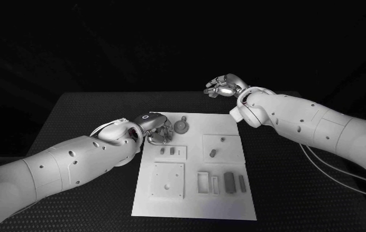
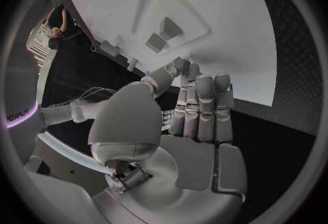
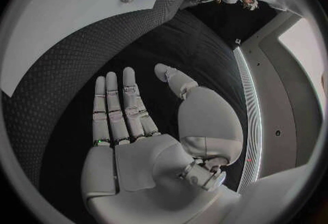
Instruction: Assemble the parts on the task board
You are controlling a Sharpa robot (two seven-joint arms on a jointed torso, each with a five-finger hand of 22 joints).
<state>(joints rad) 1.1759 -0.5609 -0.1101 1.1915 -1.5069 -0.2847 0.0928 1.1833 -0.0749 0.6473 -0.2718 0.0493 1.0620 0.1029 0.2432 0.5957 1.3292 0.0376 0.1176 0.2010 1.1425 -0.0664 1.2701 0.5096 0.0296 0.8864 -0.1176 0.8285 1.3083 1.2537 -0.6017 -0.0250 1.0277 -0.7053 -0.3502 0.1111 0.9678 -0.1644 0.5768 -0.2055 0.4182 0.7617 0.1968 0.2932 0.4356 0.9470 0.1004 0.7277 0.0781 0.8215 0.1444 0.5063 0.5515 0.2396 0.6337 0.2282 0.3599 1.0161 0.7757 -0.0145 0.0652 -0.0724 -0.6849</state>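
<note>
Board (image 1: 229, 200) sits mid-frame in the head view, a white plate on the black table (image 1: 84, 110), running from centre down to the lower middle. Parts lie on it: a round, gear-like disc (image 1: 181, 126) near the board's upper left, small pegs (image 1: 166, 150) just below that, a square plate (image 1: 167, 180) at lower left, upright bars (image 1: 229, 179) at lower right. Left hand (image 1: 156, 131) hangs over the board's upper left corner, just beside the disc; contact cannot be told. In the left wrist view its fingers (image 2: 204, 109) are bent and close together, nothing seen in them. Right hand (image 1: 222, 86) is raised above the board's upper right corner, well apart from every part; the right wrist view shows a flat, spread palm (image 3: 136, 164), empty. Parts look small, rigid, light, likely smooth plastic or metal, so probably slippery under metal fingertips and easy to flick aside. Disc is best pinched across its rim; bars and pegs taken by their long sides, near the middle, and kept upright for seating. Recesses look snug, so a tilted part would likely jam.
</note>
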